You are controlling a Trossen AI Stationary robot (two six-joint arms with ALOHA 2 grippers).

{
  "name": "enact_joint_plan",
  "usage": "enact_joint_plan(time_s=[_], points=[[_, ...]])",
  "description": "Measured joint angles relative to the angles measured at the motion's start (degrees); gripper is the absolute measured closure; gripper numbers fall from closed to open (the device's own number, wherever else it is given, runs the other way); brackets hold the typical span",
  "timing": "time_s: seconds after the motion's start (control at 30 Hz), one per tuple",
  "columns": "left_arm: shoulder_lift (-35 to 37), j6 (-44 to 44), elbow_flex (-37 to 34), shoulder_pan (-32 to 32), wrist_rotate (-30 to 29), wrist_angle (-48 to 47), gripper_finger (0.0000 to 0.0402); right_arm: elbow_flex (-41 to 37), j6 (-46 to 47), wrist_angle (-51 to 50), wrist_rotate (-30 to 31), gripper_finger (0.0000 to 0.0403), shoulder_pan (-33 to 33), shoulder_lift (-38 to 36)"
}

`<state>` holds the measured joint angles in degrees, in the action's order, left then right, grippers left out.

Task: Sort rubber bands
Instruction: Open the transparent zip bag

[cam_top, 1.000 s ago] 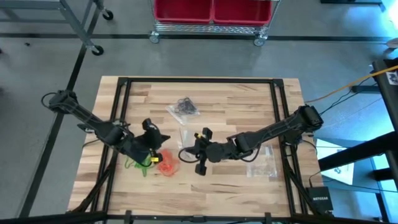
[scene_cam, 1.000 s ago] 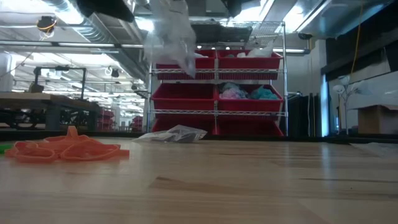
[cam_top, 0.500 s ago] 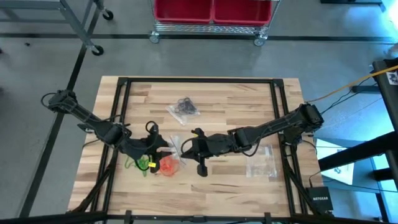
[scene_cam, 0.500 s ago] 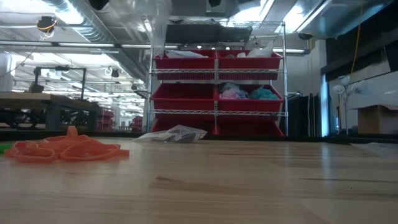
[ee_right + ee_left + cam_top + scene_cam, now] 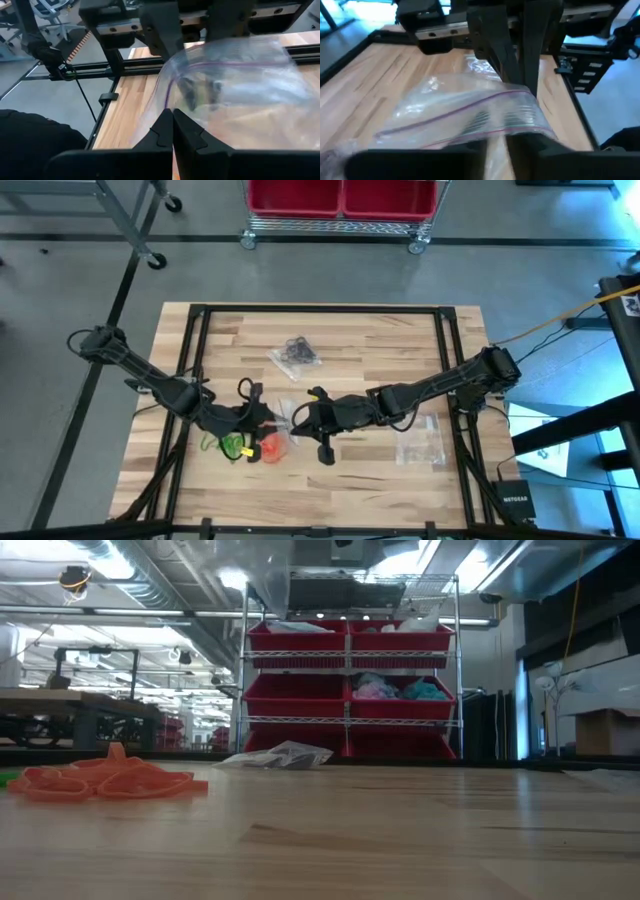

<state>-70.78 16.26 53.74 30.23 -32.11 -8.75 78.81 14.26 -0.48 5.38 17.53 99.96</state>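
**Operator:** State the condition of both tools.

**Technician:** The right tool is clamped fully on one edge of a clear plastic bag, which is held above the middle of the table. The left tool meets the same bag from the left. In the left wrist view its fingers stand at a narrow gap about the bag's near edge; whether they grip it cannot be told.

**Operator:** Location of the rubber bands?

**Technician:** The orange-red rubber bands lie in a heap on the table, just below the bag on the near side. The green rubber bands lie just left of them. The black rubber bands sit inside a second bag toward the far side.

**Operator:** Principal hazards?

**Technician:** 1. If the left tool catches both film layers, the bag mouth will probably stay sealed. 2. Opposed pulling on thin film may let the bag slip from one tool or tear. 3. A released bag would likely drop onto the orange-red heap and scatter the bands toward the green ones, mixing the colours.
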Motion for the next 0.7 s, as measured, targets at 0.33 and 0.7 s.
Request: enact_joint_plan(time_s=[0.33,0.7], points=[[0.41,-5.02,0.0,1.51,19.01,1.52,0.0401,-0.02,-0.02,-6.65,3.1,0.0403,0.01,-2.66],[0.44,-4.01,0.0,1.3,19.77,-1.69,0.0401,0.0,0.45,-11.16,4.64,0.0403,-1.6,-5.73]])
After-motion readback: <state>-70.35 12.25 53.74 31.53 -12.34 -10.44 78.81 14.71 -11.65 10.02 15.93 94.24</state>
